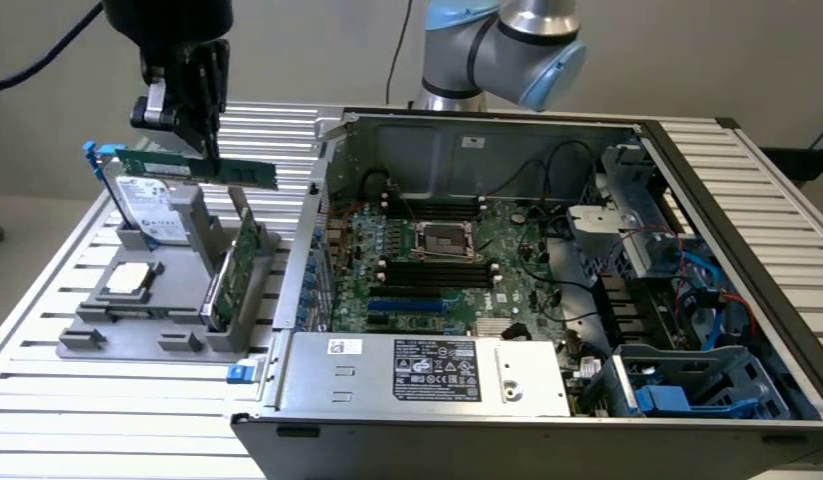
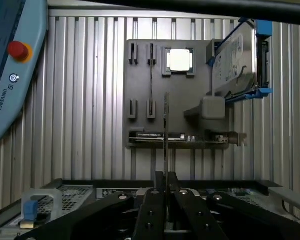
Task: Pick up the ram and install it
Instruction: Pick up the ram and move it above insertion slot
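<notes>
Ram (image 1: 244, 172) clamped in claw (image 1: 202, 150), edges clear above tray (image 1: 118, 342).

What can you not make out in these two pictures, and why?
- Wrist view: the ram is edge-on, so its chips are hidden.
- Exterior view: the gripper, shut on the ram, covers its middle.
- Exterior view: the label print on the hard drive is too small to read.
- Exterior view: the bottom edge cuts off the computer case.
</notes>
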{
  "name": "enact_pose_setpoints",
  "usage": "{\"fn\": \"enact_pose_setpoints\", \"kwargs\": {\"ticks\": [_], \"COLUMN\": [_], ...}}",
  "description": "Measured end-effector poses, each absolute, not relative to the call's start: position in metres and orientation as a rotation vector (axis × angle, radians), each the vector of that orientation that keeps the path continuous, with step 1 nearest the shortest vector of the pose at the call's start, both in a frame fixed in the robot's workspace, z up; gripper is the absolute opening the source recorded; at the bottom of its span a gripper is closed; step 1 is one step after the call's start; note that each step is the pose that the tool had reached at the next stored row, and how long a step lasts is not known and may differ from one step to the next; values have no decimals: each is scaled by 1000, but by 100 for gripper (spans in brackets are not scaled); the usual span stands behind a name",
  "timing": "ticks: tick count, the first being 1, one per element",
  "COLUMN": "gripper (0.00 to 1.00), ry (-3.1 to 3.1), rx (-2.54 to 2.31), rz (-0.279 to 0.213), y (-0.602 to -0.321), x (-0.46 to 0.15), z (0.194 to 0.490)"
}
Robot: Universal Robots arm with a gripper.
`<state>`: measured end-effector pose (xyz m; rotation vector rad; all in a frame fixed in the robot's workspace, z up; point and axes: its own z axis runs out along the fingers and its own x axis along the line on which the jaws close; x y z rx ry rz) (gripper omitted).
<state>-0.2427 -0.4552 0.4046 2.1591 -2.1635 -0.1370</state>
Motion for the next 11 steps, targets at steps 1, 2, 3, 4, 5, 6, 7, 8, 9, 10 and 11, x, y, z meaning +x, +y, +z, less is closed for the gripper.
{"fn": "enact_pose_setpoints", "kwargs": {"ticks": [1, 2, 3, 4, 5, 6, 7, 8, 9, 10, 11], "gripper": [14, 14, 14, 14, 14, 14, 14, 14, 14, 14, 14], "ry": [-2163, -2162, -2161, -2160, -2159, -2159, -2158, -2157, -2156, -2156, -2155], "rx": [2158, 2157, 2157, 2156, 2155, 2154, 2154, 2153, 2152, 2151, 2151], "rz": [-139, -140, -142, -144, -145, -146, -148, -149, -151, -152, -153], "y": [-455, -455, -455, -455, -455, -455, -455, -455, -455, -454, -454], "x": [-239, -235, -231, -227, -223, -219, -215, -211, -207, -203, -198], "z": [405, 406, 406, 407, 407, 408, 408, 409, 409, 410, 410]}}
